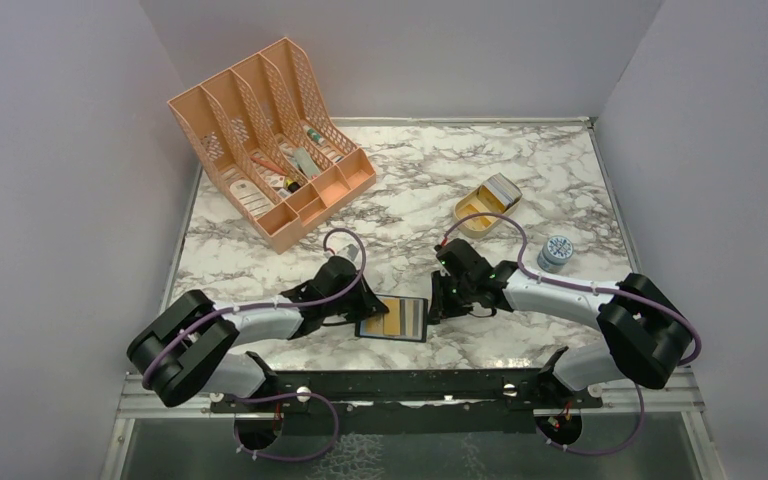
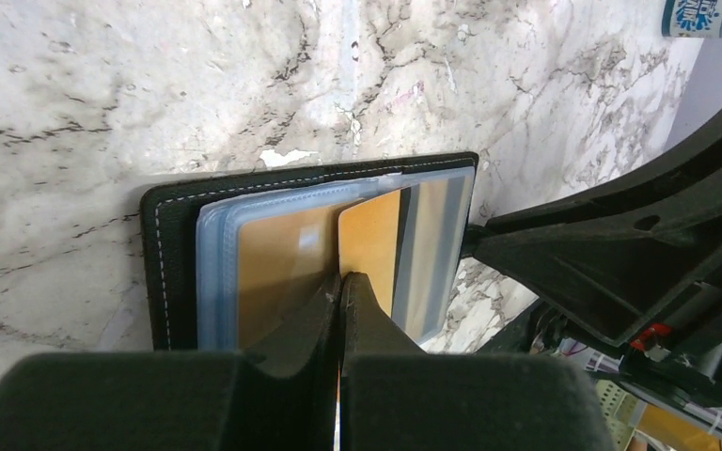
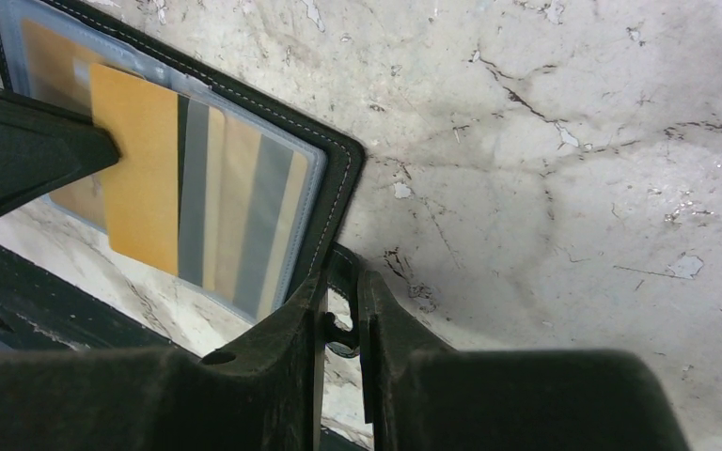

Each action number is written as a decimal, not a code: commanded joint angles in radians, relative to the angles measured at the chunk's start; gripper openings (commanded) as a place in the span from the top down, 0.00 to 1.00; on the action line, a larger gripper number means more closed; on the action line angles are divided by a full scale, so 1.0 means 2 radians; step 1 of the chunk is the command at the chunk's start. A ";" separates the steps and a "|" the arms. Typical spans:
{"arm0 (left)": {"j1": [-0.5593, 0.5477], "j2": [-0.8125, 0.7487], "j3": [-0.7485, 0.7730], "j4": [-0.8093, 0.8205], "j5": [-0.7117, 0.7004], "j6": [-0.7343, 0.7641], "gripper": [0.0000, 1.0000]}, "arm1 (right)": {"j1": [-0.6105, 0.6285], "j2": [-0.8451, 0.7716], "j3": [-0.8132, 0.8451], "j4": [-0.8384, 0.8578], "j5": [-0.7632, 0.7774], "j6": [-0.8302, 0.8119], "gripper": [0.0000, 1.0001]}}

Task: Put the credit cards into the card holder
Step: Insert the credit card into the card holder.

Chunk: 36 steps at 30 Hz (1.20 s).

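Stretched low over the marble from the near left: dark elbow folded back by the base, white forearm running rightward to the left gripper (image 1: 367,303). Clenched there on a tan-orange credit card (image 2: 373,240), gripped at its left edge, fingertips (image 2: 324,305) pressed together with only the card between them. Holding that card over the clear plastic sleeves (image 2: 214,272) of the card holder (image 1: 394,319), overlapping them; no telling whether inside a sleeve or merely on top.

Mirrored from the near right: bulky elbow bent close to the table's edge, forearm reaching leftward to the right gripper (image 1: 439,303). Nipped tight there on the right edge of the holder's black stitched cover, fingers (image 3: 306,319) almost touching with the leather between.

Spread open and flat between the two grippers, close to the near edge of the table. More cards (image 3: 235,211) behind the clear sleeves, showing as tan and blue-grey stripes.

Underneath, a white marble-patterned tabletop (image 1: 410,180) with grey veins. At the far left, a peach desk organiser (image 1: 260,130) with pens and small items in its compartments. Right of centre and well beyond the holder, an open gold oval tin (image 1: 485,208). Nearer the right side, a small round container (image 1: 557,253) with a blue-grey lid. Closed in left, back and right by plain pale grey walls (image 1: 410,50).
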 commanded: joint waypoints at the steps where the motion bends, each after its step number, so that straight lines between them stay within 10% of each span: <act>1: -0.015 0.027 -0.004 0.015 -0.001 -0.005 1.00 | 0.005 -0.014 -0.004 0.022 -0.011 0.007 0.84; 11: -0.035 0.047 0.020 0.022 -0.005 -0.002 0.99 | 0.005 -0.012 -0.002 0.022 -0.010 0.007 0.84; 21: -0.036 0.013 0.033 -0.022 -0.020 0.008 0.54 | 0.005 -0.015 0.001 0.017 -0.007 0.007 0.85; 36: -0.053 0.045 0.047 0.005 -0.005 0.004 0.66 | 0.005 -0.012 -0.006 0.028 -0.010 0.010 0.85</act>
